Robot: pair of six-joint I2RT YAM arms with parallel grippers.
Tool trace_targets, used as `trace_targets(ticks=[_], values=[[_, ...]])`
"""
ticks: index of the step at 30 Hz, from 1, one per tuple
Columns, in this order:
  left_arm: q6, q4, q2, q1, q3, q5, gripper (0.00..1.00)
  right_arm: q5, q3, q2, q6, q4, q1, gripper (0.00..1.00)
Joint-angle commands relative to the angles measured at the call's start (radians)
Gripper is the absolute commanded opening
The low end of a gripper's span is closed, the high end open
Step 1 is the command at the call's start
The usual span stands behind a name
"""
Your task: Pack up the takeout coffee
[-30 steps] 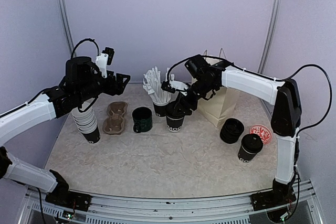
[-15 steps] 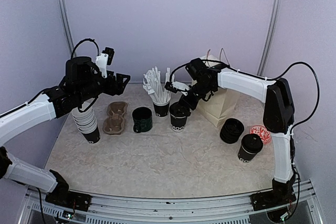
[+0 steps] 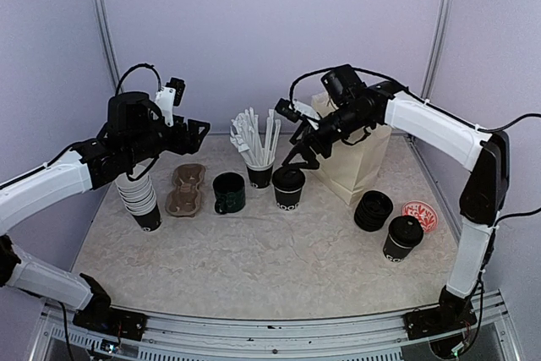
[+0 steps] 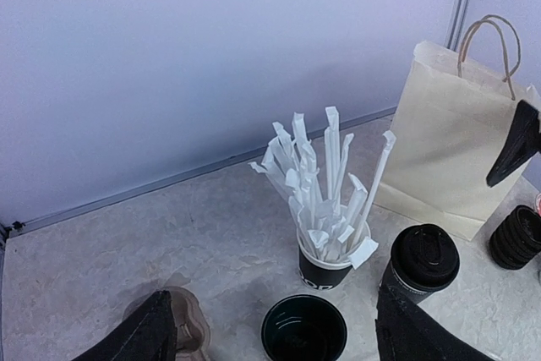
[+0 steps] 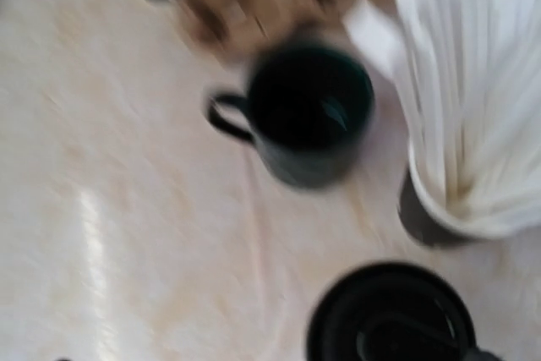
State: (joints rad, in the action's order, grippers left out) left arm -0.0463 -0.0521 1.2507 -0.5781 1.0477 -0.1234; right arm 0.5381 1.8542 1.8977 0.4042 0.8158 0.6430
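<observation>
A lidded black takeout cup [image 3: 288, 188] stands on the table in front of the straw cup; it also shows in the left wrist view [image 4: 423, 259] and, blurred, in the right wrist view [image 5: 393, 319]. A second lidded cup [image 3: 403, 238] stands at the right front. My right gripper [image 3: 303, 151] hangs open and empty just above and behind the first cup. My left gripper [image 3: 193, 134] is open and empty, held high above a stack of lidless black cups [image 3: 142, 200]; its fingers [image 4: 135, 336] frame the scene in its wrist view.
A cream paper bag [image 3: 355, 162] with handles stands at the back right. A brown cardboard cup carrier [image 3: 186, 189], a dark mug [image 3: 228, 193], a cup of white straws [image 3: 259, 166], a stack of black lids [image 3: 373, 210] and a small red disc [image 3: 419, 215] are on the table.
My right gripper has lifted up and back off the lidded cup by the straws, leaving it standing on the table. The left arm has not moved.
</observation>
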Motion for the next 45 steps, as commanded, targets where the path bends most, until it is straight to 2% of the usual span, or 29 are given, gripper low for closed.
trace_targets(ticks=[1,6,9,12,15,18,30,35,41,45], values=[[-0.006,0.011,0.009,0.009,0.012,0.011,0.79,0.099,0.068,-0.066,-0.121,-0.036,-0.008,0.99],[-0.041,0.027,-0.016,-0.002,0.012,-0.045,0.79,0.026,0.305,-0.049,-0.381,-0.09,-0.017,0.99],[-0.065,0.011,-0.014,-0.009,0.027,-0.082,0.79,-0.038,0.371,-0.053,-0.566,-0.144,-0.036,0.99],[-0.086,-0.044,0.011,-0.014,0.054,-0.103,0.78,-0.003,0.452,-0.037,-0.671,-0.14,-0.07,0.99],[-0.099,-0.084,0.041,-0.031,0.072,-0.136,0.77,0.096,0.504,-0.03,-0.745,-0.14,-0.106,0.97],[-0.105,-0.106,0.061,-0.05,0.086,-0.166,0.77,0.192,0.518,-0.026,-0.813,-0.164,-0.138,0.97],[-0.105,-0.105,0.116,-0.122,0.104,-0.194,0.77,0.322,0.39,-0.076,-0.892,-0.255,-0.172,0.97],[-0.078,-0.123,0.118,-0.147,0.111,-0.233,0.77,0.182,0.354,-0.118,-0.722,-0.207,-0.181,0.99],[0.011,-0.146,0.096,-0.153,0.118,-0.307,0.8,-0.265,0.218,-0.205,-0.202,-0.224,-0.225,0.98],[0.025,-0.21,0.085,-0.154,0.144,-0.352,0.8,-0.366,0.113,-0.264,-0.042,-0.223,-0.302,0.81]])
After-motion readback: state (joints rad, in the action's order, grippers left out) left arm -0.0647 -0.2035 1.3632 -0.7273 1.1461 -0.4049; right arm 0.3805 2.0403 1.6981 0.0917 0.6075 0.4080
